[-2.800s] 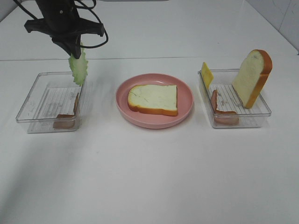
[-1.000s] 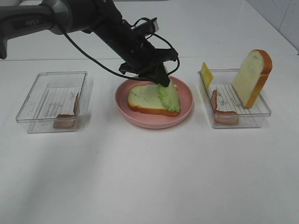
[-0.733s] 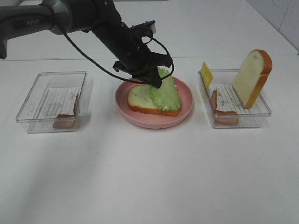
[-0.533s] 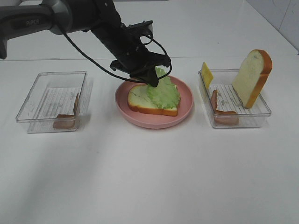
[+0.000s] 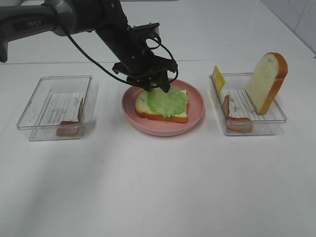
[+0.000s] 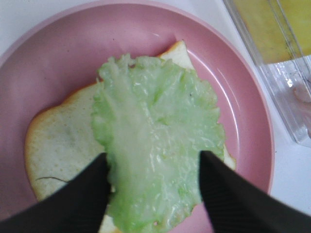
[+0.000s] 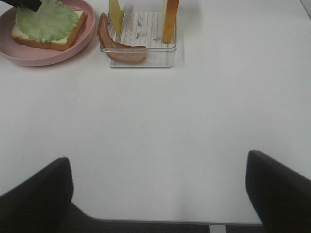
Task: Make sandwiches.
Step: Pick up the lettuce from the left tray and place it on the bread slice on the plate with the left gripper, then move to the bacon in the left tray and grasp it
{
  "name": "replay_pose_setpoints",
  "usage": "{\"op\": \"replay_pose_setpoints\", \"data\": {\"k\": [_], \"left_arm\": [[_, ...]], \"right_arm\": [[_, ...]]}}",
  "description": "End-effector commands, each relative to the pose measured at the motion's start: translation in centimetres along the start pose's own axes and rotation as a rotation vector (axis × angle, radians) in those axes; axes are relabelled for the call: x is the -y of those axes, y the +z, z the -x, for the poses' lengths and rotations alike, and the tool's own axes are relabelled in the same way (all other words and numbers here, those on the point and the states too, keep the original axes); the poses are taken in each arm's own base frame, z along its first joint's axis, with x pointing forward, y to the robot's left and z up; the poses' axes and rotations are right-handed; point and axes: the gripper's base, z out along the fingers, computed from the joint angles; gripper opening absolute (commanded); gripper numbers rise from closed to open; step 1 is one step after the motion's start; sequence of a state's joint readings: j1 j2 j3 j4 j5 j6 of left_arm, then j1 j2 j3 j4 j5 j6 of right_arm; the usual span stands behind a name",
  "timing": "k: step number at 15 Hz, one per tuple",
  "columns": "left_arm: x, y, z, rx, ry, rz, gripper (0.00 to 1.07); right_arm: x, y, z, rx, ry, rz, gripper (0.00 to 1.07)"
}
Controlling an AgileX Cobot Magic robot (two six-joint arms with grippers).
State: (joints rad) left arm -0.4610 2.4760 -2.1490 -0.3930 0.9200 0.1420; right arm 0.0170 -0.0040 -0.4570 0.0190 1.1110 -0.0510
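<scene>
**Flat lettuce (image 5: 165, 101) on bread slice (image 6: 63, 150), both grippers spread**

Find the left gripper (image 5: 156, 86) just above the pink plate (image 5: 195, 107) at the middle of the white table (image 5: 158, 187), on a black arm from 10 o'clock. Stands with jaws spread, one dark finger (image 6: 87, 194) on each side of the lettuce. Pinches nothing. Cannot tell whether the fingers touch the leaf's edges.

Find the lettuce lying flat on the bread slice. Covers the middle and the 3 o'clock part, about as far as the crust there. Leaves bare white crumb at 9 o'clock. As for the bread slice: lies flat in the plate, orange-brown crust all round.

At 3 o'clock from the plate, see the right tray (image 5: 256, 129), clear plastic. Holds a second bread slice (image 5: 266, 81) on edge, leaning at its 1 o'clock corner. Holds also a cheese square (image 5: 218, 79) standing at 11 o'clock, and a meat strip (image 5: 237, 123) curving down the 9 o'clock wall to the 6 o'clock side.

At 9 o'clock from the plate, see the left tray (image 5: 49, 106). Holds another meat strip (image 5: 69, 129) in its 5 o'clock corner.

Look for the right gripper (image 7: 156, 160) only in its own wrist view. Hangs over bare table, well apart from the right tray and the plate. Shows two dark fingers spread wide, with nothing between them.
</scene>
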Motion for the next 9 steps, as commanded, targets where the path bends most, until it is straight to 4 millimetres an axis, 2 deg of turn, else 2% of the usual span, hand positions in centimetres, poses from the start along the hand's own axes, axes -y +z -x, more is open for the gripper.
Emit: {"op": "replay_pose_setpoints", "data": {"k": [1, 6, 9], "left_arm": [[0.3, -2.1, 1.2, -0.006, 0.007, 0.048, 1.02], [1.5, -8.2, 2.8, -0.057, -0.016, 0.15, 1.02], [2.2, -10.6, 3.2, -0.015, -0.021, 0.154, 1.02]], "right_arm": [[-0.1, -0.2, -0.2, 0.032, -0.006, 0.0, 0.94], [-0.1, -0.2, -0.2, 0.032, -0.006, 0.0, 0.94], [-0.1, -0.2, -0.2, 0.032, -0.006, 0.0, 0.94]]}}
